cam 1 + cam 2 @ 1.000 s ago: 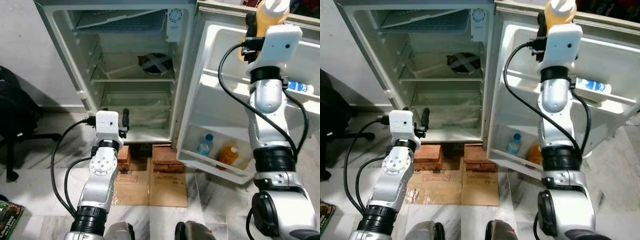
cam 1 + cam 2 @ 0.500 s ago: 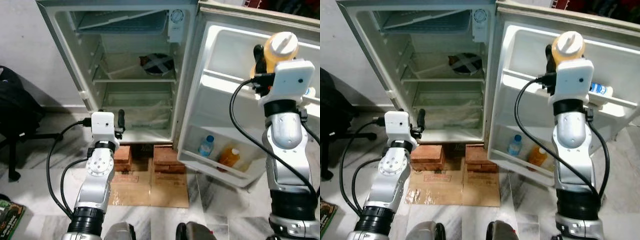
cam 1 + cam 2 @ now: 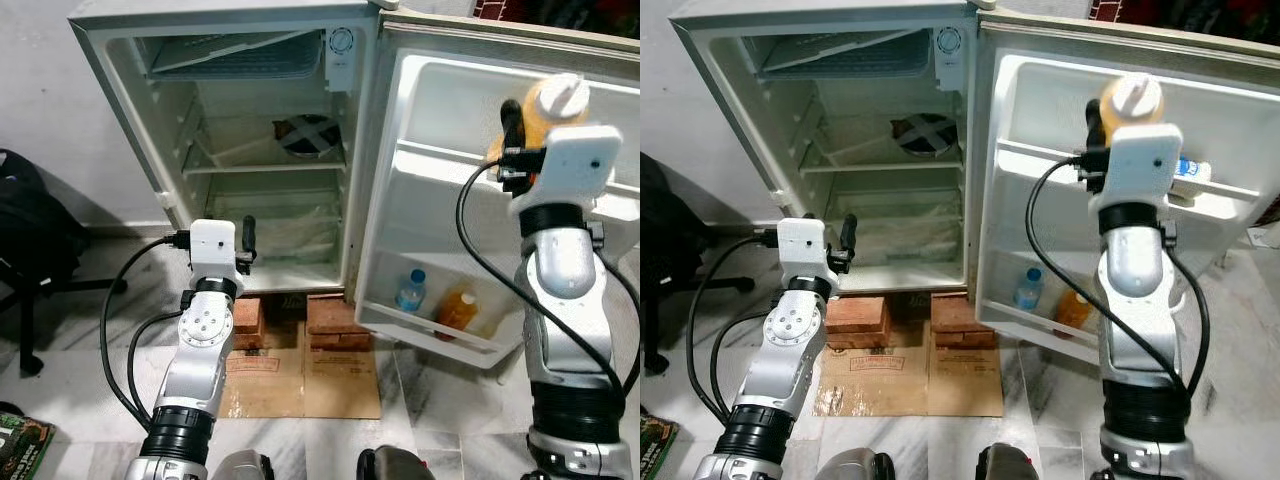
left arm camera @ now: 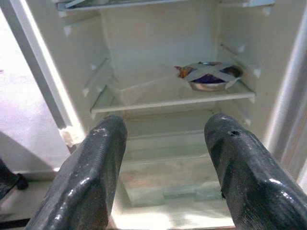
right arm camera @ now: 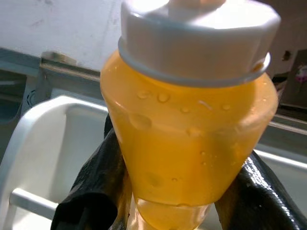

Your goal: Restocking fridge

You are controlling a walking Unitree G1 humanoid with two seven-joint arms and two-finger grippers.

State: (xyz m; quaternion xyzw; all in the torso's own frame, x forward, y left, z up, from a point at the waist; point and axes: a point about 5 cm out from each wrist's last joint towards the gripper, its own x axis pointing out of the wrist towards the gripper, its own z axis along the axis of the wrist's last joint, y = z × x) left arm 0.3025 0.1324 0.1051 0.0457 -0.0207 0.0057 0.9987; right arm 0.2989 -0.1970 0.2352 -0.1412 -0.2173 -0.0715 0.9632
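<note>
My right gripper (image 3: 527,122) is shut on an orange juice bottle (image 3: 545,112) with a white cap, held upright in front of the open fridge door's upper shelf (image 3: 450,160). In the right wrist view the black fingers (image 5: 91,191) press both sides of the wet bottle (image 5: 192,143). The lower door shelf (image 3: 420,325) holds a small water bottle (image 3: 410,290) and another orange bottle (image 3: 458,310). A bottle with a blue label (image 3: 1190,170) lies on the middle door shelf. My left gripper (image 3: 245,240) stands open and holds nothing, low before the fridge's interior (image 3: 270,180).
A bowl taped with a cross (image 3: 310,133) sits on the fridge's glass shelf. The fridge stands on bricks (image 3: 335,320) with cardboard (image 3: 300,375) on the marble floor. A black office chair (image 3: 30,250) stands at left.
My right arm has brought the orange bottle down from above the door's top edge to the upper door shelf. The camera has shifted slightly. The left gripper stays where it was.
</note>
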